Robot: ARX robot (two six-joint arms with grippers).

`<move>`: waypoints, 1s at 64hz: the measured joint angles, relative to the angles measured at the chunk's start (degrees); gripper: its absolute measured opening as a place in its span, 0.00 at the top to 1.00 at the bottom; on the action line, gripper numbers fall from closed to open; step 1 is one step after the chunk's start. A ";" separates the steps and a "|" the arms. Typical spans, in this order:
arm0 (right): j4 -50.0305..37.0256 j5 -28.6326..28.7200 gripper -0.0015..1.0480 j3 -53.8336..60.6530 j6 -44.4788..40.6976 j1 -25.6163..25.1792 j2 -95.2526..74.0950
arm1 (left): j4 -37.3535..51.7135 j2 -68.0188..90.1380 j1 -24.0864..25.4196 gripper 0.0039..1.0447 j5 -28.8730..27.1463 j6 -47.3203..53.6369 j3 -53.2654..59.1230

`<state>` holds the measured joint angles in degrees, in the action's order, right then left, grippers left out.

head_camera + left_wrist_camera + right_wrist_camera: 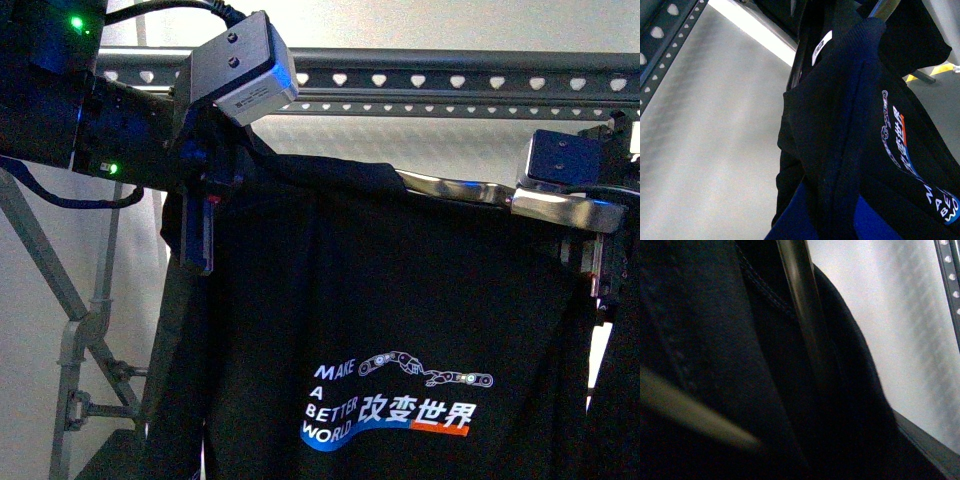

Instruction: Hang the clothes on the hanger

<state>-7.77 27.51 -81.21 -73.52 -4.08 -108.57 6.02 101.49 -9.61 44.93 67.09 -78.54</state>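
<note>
A black T-shirt point(400, 300) hangs draped over a shiny metal bar point(450, 185), which in the front view lies below the grey rack point(450, 80) rail and its row of heart-shaped holes. On the chest I read MAKE A BETTER WORLD in white, then 改变世界, under a robot-arm drawing. Only the left wrist view shows a white neck label point(821, 47), its print too small to read. It also shows a fold of cloth between blue pads point(877, 225), so the left gripper point(200, 240) has its jaws pinched on the shirt's shoulder. The right gripper point(600, 270) sits at the other shoulder. Its wrist view shows only cloth and bar, so I cannot tell how its jaws stand.
</note>
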 joint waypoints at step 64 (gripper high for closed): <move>10.36 19.74 0.89 18.10 13.00 -17.29 14.14 | 0.63 -0.68 -0.17 0.06 0.94 0.26 -0.17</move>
<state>2.59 47.24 -63.11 -60.51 -21.37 -94.43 6.66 100.82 -9.78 45.87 67.35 -78.72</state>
